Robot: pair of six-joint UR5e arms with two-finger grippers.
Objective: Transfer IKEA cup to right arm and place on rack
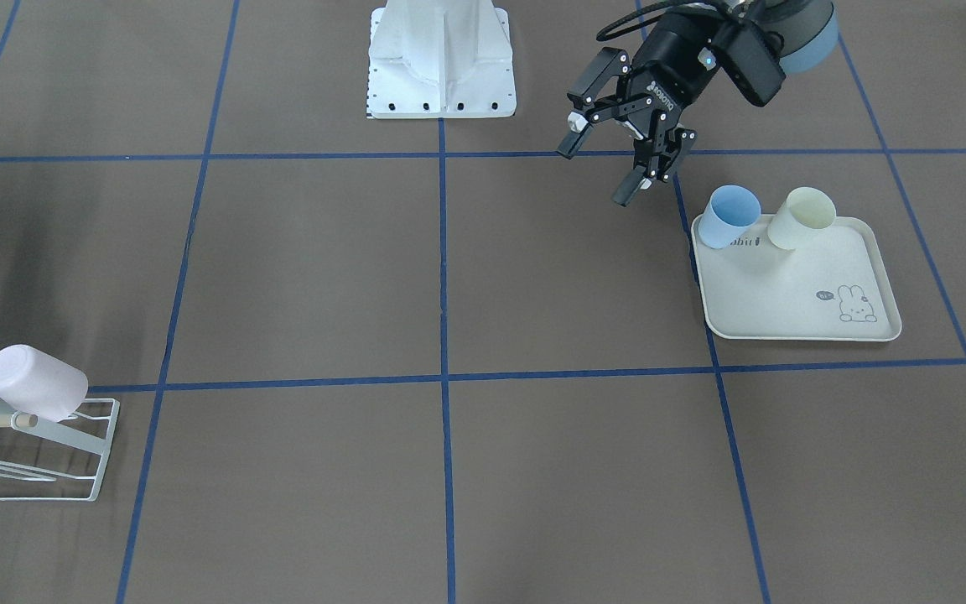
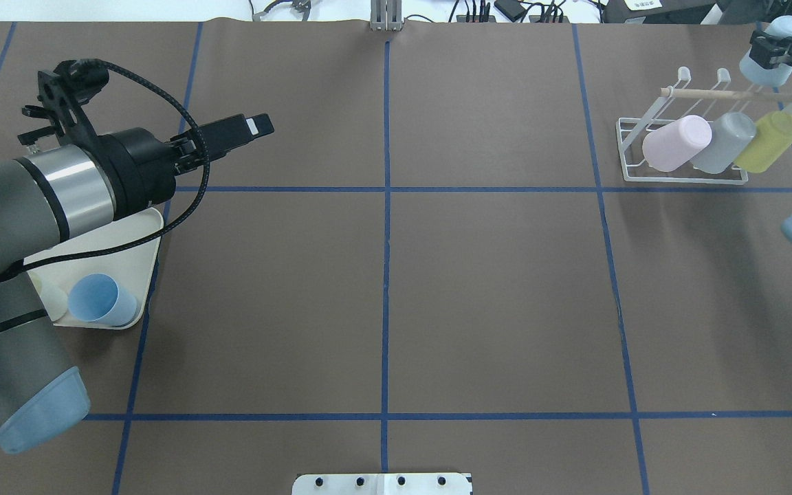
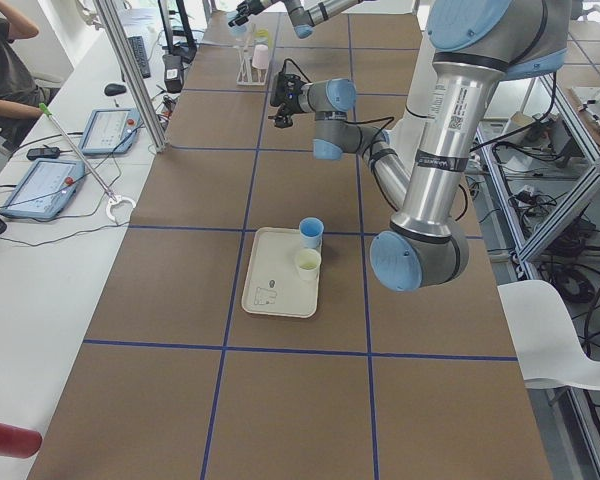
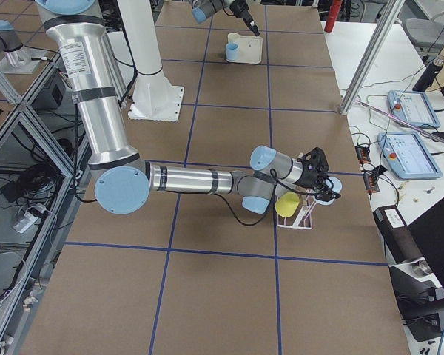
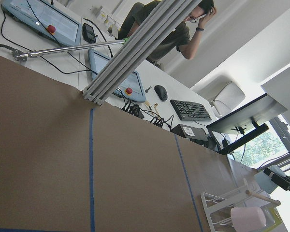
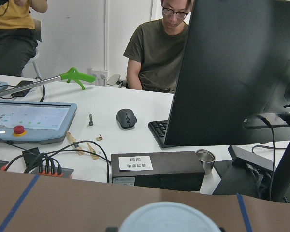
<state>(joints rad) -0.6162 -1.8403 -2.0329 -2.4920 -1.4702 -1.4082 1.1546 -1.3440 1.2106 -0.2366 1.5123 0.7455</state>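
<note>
My right gripper (image 2: 777,49) is shut on a pale blue IKEA cup (image 2: 789,29), held in the air over the back of the rack, at its right end. That cup's base shows at the bottom of the right wrist view. The white wire rack (image 2: 685,175) has a wooden rod (image 2: 733,94) across it. A pink cup (image 2: 676,142), a grey cup (image 2: 724,143) and a yellow-green cup (image 2: 768,141) hang on it. My left gripper (image 1: 599,172) hovers open and empty, well away from the tray's blue cup (image 1: 729,216).
A cream rabbit-printed tray (image 1: 793,294) carries the blue cup and a cream cup (image 1: 802,218). The robot base (image 1: 441,59) stands at the table's robot-side edge. Beyond the far edge are a monitor (image 6: 241,72), pendants, cables and seated people.
</note>
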